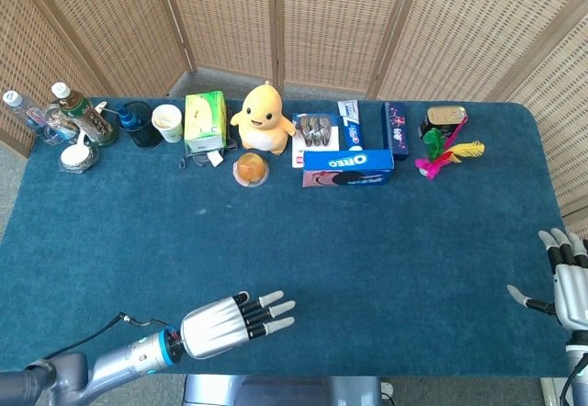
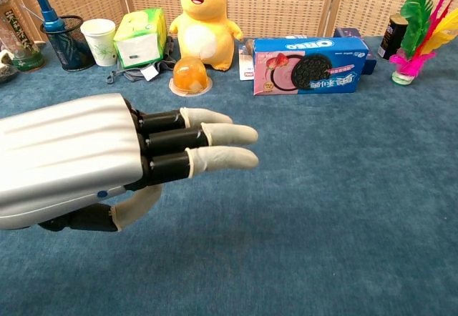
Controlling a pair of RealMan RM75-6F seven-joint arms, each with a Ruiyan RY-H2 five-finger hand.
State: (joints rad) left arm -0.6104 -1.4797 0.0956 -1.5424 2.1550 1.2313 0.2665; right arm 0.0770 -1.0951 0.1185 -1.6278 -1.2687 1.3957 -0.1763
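My left hand (image 1: pixel 231 320) hovers over the blue table's near edge, left of centre, fingers stretched out flat and pointing right, holding nothing. In the chest view the same left hand (image 2: pixel 107 160) fills the left half, close to the camera. My right hand (image 1: pixel 571 282) hangs at the table's right edge, fingers spread and empty; the chest view does not show it. Neither hand touches anything. The nearest object to the left hand is the orange jelly cup (image 1: pixel 251 168), well beyond it.
Along the far edge stand bottles (image 1: pixel 81 112), a pen holder (image 1: pixel 136 123), a paper cup (image 1: pixel 168 121), a green tissue box (image 1: pixel 205 121), a yellow duck plush (image 1: pixel 264 117), an Oreo box (image 1: pixel 348 166), toothpaste boxes (image 1: pixel 396 128), a can (image 1: pixel 445 117) and a feather shuttlecock (image 1: pixel 439 157).
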